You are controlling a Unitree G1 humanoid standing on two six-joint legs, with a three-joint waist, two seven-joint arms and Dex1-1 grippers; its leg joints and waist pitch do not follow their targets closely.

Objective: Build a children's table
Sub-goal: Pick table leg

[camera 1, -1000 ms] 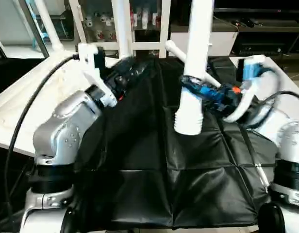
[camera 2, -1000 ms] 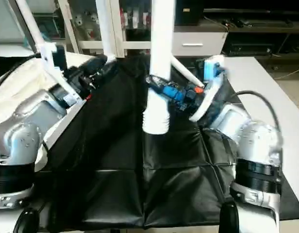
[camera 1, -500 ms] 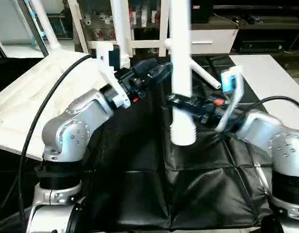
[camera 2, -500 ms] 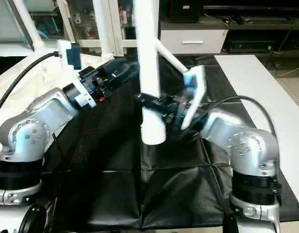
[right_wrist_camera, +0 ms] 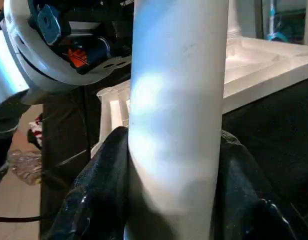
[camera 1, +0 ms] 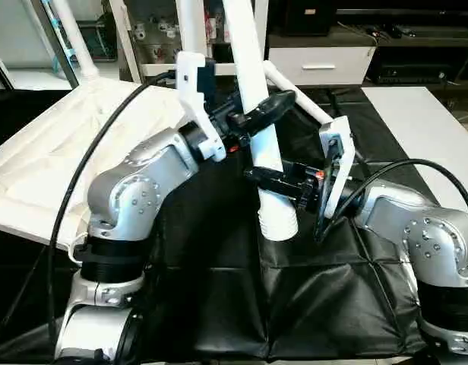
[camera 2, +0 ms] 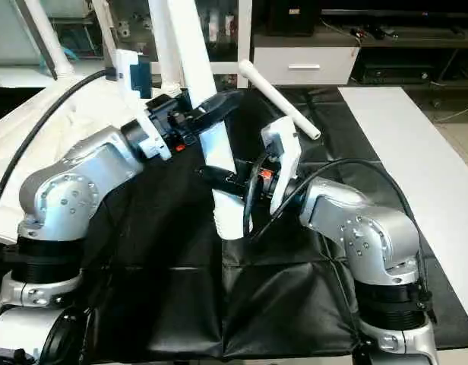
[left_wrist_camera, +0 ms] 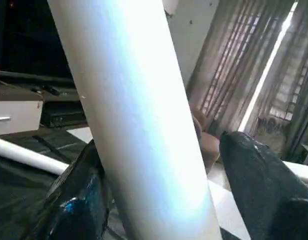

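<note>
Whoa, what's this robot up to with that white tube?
It is building a children's table. The right gripper is clamped on a white leg near its ribbed lower end, holding it up over the black-covered table. The left gripper reaches around the same leg higher up, its fingers spread either side. The tabletop lies upside down to the robot's left, with legs already standing in it, and another leg lies on the black cover.

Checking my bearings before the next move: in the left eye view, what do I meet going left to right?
Tabletop → left gripper around the held leg → right gripper on that leg → loose leg.
</note>
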